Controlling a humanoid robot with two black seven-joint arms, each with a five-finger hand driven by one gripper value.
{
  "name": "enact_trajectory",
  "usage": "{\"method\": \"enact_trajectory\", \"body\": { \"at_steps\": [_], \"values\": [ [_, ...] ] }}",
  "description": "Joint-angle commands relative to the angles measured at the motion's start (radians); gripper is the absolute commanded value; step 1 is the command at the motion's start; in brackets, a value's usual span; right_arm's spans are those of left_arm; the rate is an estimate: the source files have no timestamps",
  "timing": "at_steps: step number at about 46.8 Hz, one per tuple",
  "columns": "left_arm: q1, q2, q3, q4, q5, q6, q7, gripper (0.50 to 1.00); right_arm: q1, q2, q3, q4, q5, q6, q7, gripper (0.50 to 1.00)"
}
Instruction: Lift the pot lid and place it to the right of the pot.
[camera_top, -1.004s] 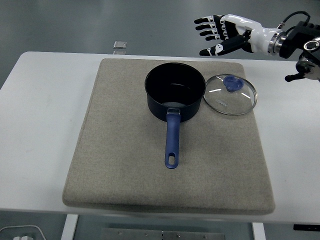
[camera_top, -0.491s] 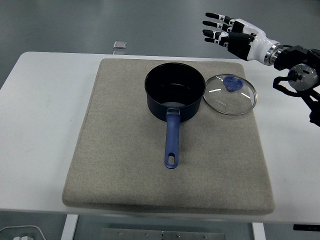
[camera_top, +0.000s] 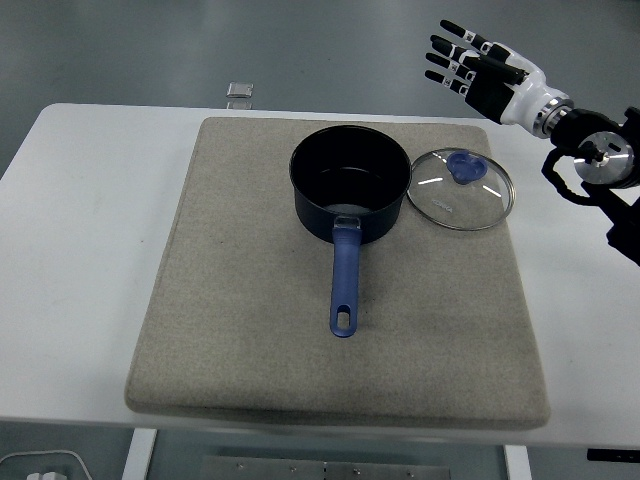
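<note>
Your right hand (camera_top: 478, 68) sits in the upper right of the frame, above and beyond the table's far edge, with its fingers (camera_top: 447, 50) spread apart and nothing in them. Its arm (camera_top: 590, 165) comes in from the right edge and bends at a black joint over the table's right margin. You can see no left arm anywhere in this view.

The lid (camera_top: 460, 188) lies flat on the mat (camera_top: 250, 330), right of centre in the upper half of the frame. It is clear glass with a metal rim and a blue knob (camera_top: 464, 167) facing up. Its left edge sits just beside the pot's right wall; you cannot tell whether the two touch. The hand is well apart from the lid, up and to the right of it.

The pot (camera_top: 350, 195) stands upright and uncovered at the upper middle of the mat, dark inside. Its blue handle (camera_top: 344, 280) points down the frame toward the near edge.

The grey mat covers most of the white table (camera_top: 80, 250). A small pale object (camera_top: 239, 91), too small to identify, shows beyond the table's far edge, upper left of centre.
</note>
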Motion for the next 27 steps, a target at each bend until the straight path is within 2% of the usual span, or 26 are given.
{"method": "enact_trajectory", "body": {
  "at_steps": [1,27],
  "values": [
    [0.000,0.000,0.000,0.000,0.000,0.000,0.000,1.000,-0.007,0.006,0.001,0.001,-0.004,-0.001,0.001,0.915],
    [0.000,0.000,0.000,0.000,0.000,0.000,0.000,1.000,-0.036,0.009,-0.005,0.002,-0.010,0.008,0.014,0.915]
  ]
}}
